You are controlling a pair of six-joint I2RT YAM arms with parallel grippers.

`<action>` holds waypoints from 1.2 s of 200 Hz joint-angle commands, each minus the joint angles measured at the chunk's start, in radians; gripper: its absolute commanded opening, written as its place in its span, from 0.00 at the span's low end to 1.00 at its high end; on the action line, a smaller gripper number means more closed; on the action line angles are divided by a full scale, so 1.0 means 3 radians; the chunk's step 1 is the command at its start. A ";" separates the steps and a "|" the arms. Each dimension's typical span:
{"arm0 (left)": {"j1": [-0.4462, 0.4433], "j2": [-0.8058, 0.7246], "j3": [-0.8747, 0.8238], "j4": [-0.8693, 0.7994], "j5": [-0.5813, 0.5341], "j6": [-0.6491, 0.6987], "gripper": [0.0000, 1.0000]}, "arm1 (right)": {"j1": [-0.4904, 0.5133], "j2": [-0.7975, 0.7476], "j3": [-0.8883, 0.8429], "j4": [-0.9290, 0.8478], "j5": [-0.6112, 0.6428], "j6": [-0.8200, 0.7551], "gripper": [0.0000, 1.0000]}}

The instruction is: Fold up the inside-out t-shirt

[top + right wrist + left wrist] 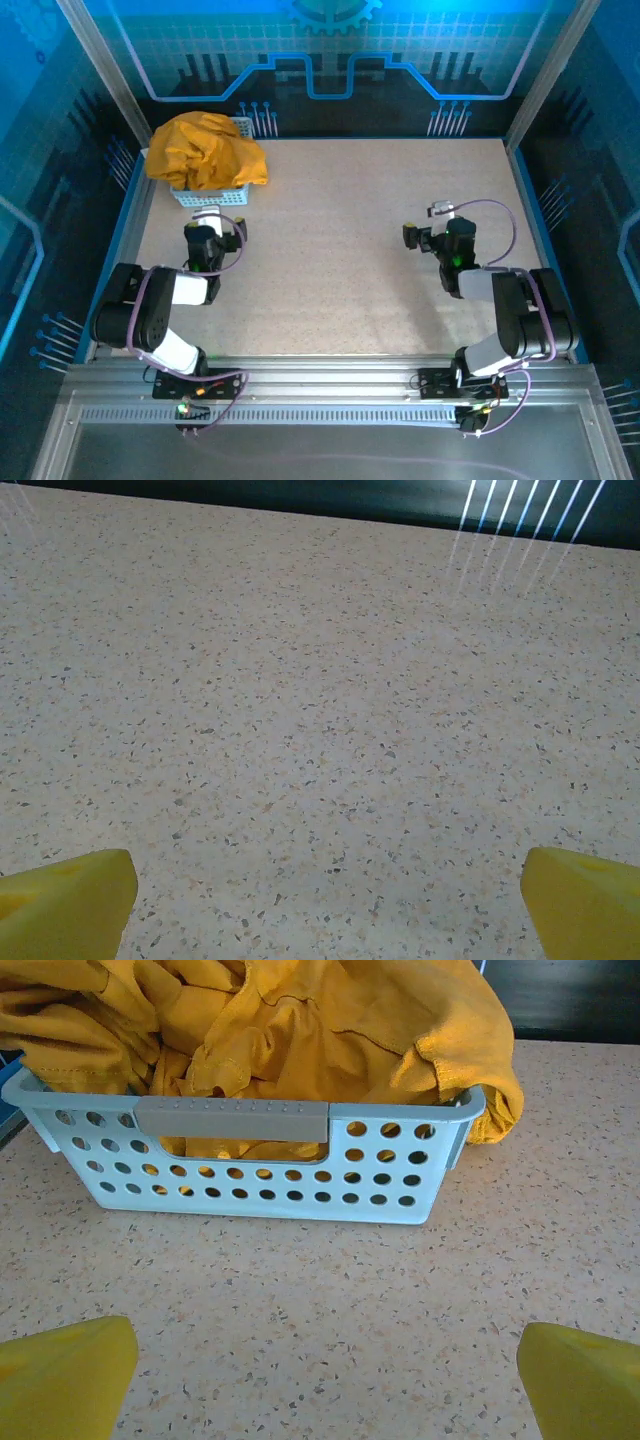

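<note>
We see the left jaws spread wide and holding nothing. Their two yellow fingertips [65, 1385] sit at the bottom corners of the left wrist view, with bare counter [320, 1290] between them. Straight ahead at 12 o'clock, near but not touching, stands a pale basket [250, 1185] pierced with round holes, with a grey grip strip [230, 1118] set in its near rim. The t-shirt [300, 1030] lies crumpled in that basket, mustard yellow and heaped above the rim. At 2 o'clock a fold spills over the corner and hangs down the outside. Stitched hems show on the folds.

The right jaws are likewise released and empty. In the right wrist view their yellow tips frame a bare stretch of speckled counter that runs to a dark edge at 12 o'clock.

From above, the basket sits in the counter's 10 o'clock corner. The left arm [150, 310] reaches up from 7 o'clock, its jaws just on the basket's 6 o'clock side. The right arm [520, 320] rises from 5 o'clock, its jaws over open counter towards 3 o'clock, well apart from the basket.

The counter is beige, stone-speckled and edged in blue. The walls [400, 50] glow blue with circuit-like lines and a gear shape [335, 12] at 12 o'clock. A ribbed metal rail [330, 385] at 6 o'clock carries both arm bases.
</note>
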 commanded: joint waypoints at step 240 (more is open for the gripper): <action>-0.0065 -0.0230 -0.0238 0.0346 -0.0131 0.0028 0.99 | 0.0011 -0.0140 -0.0089 0.0107 -0.0075 -0.0096 1.00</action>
